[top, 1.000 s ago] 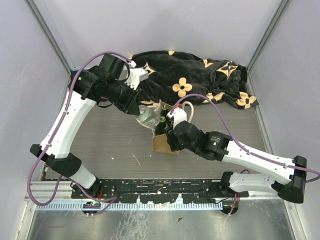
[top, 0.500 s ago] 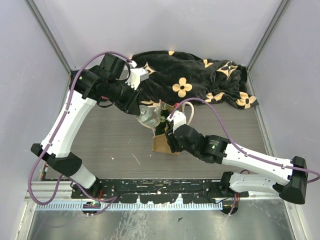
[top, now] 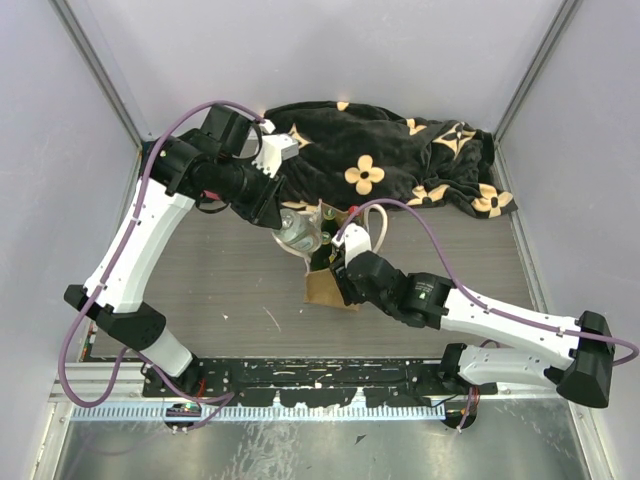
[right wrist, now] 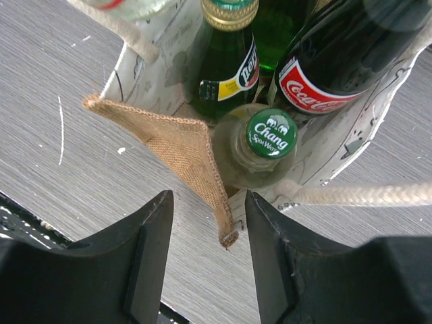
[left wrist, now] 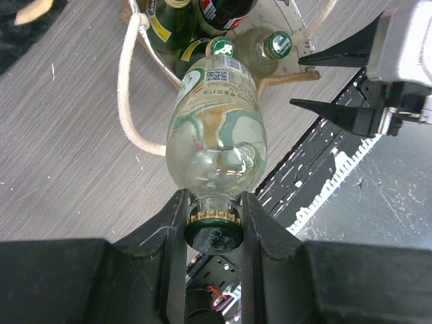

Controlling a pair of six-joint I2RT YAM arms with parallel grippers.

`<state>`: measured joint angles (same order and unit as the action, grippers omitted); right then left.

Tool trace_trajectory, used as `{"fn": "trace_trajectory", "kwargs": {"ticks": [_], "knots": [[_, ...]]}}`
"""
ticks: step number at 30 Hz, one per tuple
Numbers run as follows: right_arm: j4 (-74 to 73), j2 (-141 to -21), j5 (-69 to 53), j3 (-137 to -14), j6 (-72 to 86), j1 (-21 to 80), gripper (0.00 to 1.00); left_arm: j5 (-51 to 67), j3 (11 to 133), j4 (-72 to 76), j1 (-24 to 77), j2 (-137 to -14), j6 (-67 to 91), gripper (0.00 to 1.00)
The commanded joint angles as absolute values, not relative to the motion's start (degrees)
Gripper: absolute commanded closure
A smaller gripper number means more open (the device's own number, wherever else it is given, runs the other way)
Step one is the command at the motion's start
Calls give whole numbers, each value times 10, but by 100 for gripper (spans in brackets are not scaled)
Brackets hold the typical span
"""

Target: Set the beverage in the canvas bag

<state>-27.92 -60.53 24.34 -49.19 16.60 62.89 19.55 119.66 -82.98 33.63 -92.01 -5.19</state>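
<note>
The left gripper (left wrist: 212,200) is clamped tight on the neck of a clear plastic beverage bottle (left wrist: 216,128) with a green cap and a pale green-and-tan label. The cap sits right between the black fingers (left wrist: 174,223). The beverage bottle hangs tilted, base foremost, at the left rim of the small tan-brown canvas bag (top: 322,288), which stands upright on the grey wood-grain table (top: 220,290). Its base is over the bag's mouth and not down inside it.

Four bottles stand in the canvas bag: two dark green glass bottles with yellow labels (right wrist: 228,64), a dark cola bottle with a red label (right wrist: 324,64) and a clear bottle with a green Chang cap (right wrist: 271,133). A thick white rope handle (left wrist: 122,81) loops out over the table beside the held bottle.

The right gripper (right wrist: 207,199) sits low at the near side of the bag with its jaws apart, holding nothing. A folded corner of tan fabric (right wrist: 192,152) points into the gap between them — it appears to touch neither finger. Beyond the bag, a black flower-patterned blanket (top: 400,160) lies crumpled along the far edge.
</note>
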Motion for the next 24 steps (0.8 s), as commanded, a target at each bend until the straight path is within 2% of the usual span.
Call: {"fn": "trace_trajectory", "kwargs": {"ticks": [1,7,8,12,15,24], "knots": [[-228,-604,243,-466,154,626,48,235,1229,-807,335,-911,-40,100],[-218,-592,238,-450,145,625,54,234,1227,-807,335,-912,-42,100],[-216,-588,235,-447,143,625,57,234,1226,-808,335,-911,-42,100],[-210,-571,219,-446,134,624,79,236,1223,-805,335,-912,-41,100],[-212,-567,202,-447,124,625,87,242,1222,-805,336,-915,-41,100],[-214,-569,138,-445,101,625,95,249,1249,-818,351,-934,-42,100]]}}
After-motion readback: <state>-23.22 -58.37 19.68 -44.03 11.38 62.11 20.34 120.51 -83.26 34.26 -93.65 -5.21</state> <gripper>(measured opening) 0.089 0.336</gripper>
